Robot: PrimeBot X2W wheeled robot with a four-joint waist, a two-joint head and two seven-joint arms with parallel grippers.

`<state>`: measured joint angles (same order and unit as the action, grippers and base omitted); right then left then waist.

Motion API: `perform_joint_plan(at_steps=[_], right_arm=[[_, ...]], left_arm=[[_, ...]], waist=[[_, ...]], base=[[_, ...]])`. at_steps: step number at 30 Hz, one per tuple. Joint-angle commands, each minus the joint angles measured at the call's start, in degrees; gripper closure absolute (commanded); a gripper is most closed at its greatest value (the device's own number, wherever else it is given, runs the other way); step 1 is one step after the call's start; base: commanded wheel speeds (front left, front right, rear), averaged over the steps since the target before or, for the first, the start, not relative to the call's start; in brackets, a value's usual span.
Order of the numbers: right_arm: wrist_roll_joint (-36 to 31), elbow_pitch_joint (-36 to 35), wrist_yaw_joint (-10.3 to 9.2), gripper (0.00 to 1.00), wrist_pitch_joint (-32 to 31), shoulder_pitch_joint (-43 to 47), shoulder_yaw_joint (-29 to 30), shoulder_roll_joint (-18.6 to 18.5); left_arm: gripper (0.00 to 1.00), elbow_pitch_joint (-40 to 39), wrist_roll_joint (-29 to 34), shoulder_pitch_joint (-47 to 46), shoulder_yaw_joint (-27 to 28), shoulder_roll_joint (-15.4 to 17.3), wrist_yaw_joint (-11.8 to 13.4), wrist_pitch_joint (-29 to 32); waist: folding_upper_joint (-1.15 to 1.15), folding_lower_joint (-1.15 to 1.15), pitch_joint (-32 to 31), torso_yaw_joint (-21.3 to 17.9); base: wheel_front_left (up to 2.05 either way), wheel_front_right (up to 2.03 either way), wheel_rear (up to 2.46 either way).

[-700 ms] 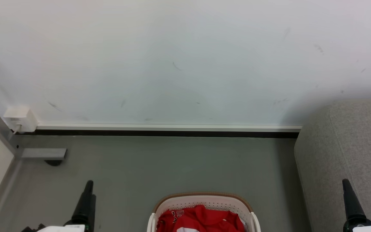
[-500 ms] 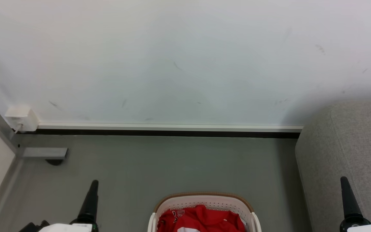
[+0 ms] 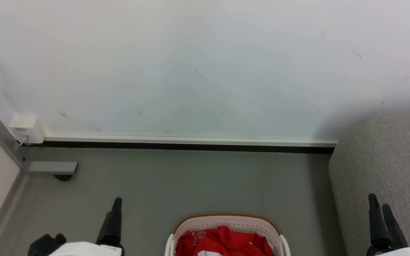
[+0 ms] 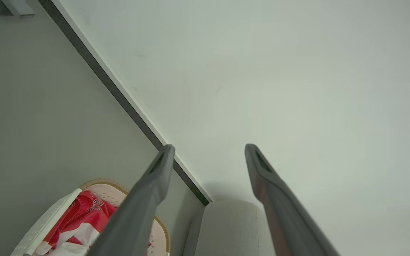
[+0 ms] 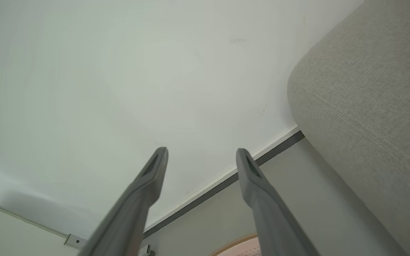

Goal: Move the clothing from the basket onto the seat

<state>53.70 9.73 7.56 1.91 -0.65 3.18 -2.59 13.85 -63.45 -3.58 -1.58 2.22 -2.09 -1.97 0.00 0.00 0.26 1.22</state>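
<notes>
Inside the oval cream perforated plastic basket (image 3: 226,222) lies the bright red clothing (image 3: 226,241); light-grey woven seat (image 3: 386,160) shows none; left pincer (image 4: 208,151) and right pincer (image 5: 201,153) wide, empty.

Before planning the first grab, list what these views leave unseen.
- Basket: the head view's bottom edge cuts off its near part, so the pile's depth is hidden.
- Red clothing: crumpled, so the number of pieces is unclear; the lettering is too small to read.
- Sofa: cut by the head view's right edge; its extent cannot be told.
- Left wrist view: the left gripper has one finger across part of the basket.
</notes>
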Motion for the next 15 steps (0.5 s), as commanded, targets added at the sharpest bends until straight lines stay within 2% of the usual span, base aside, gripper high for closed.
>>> perform_joint_plan(at_steps=[1,15], right_arm=[[-3.15,-1.34,-0.04,0.0,0.79,-0.18,-0.49,-0.99],[-16.46,-2.13,-0.05,0.0,3.49,0.33,-2.47,-2.08]], left_arm=[[0.0,-1.19,3.04,-0.48,-0.44,0.45,0.44,-0.73],[0.0,-2.9,15.17,-0.02,-3.24,0.55,2.97,-3.42]], waist=[[0.0,0.0,0.01,0.05],[0.0,0.0,0.07,0.57]], base=[[0.0,0.0,0.0],[0.0,0.0,0.0]])
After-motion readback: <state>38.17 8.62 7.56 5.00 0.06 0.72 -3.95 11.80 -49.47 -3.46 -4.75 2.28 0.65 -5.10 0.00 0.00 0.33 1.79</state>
